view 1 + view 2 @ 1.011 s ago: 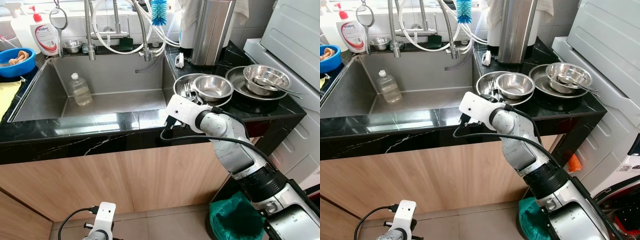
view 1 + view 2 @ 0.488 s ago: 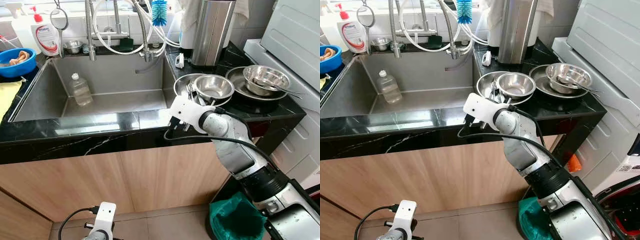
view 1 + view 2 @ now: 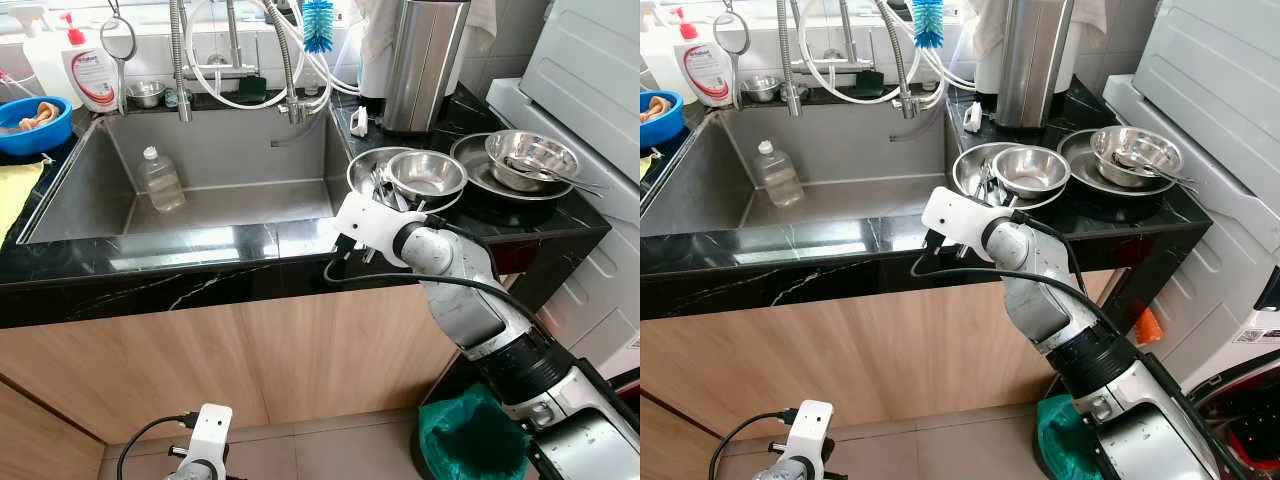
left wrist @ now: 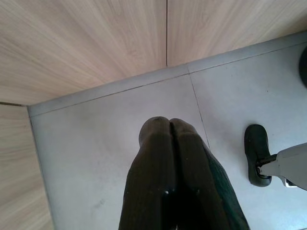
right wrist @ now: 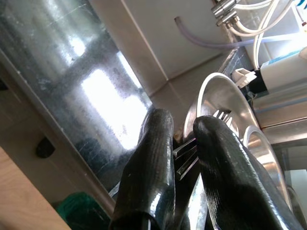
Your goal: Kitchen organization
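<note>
My right end effector (image 5: pixel 180 143) sits at the front edge of the black marble bench (image 3: pixel 150 255), just beside the wide shallow steel bowl (image 3: pixel 365 165) that holds a bundle of steel cutlery (image 3: pixel 378 186). In the right wrist view my two black fingers (image 5: pixel 148 158) are a little apart with the cutlery handles (image 5: pixel 184 155) between them; I cannot tell whether they grip yet. A smaller round steel bowl (image 3: pixel 427 174) rests on the wide one, and further right a steel bowl with a utensil (image 3: pixel 531 158) stands on a steel plate (image 3: pixel 475 165). My left end effector (image 4: pixel 169 125) hangs pressed closed over the grey floor tiles (image 4: pixel 96 143).
</note>
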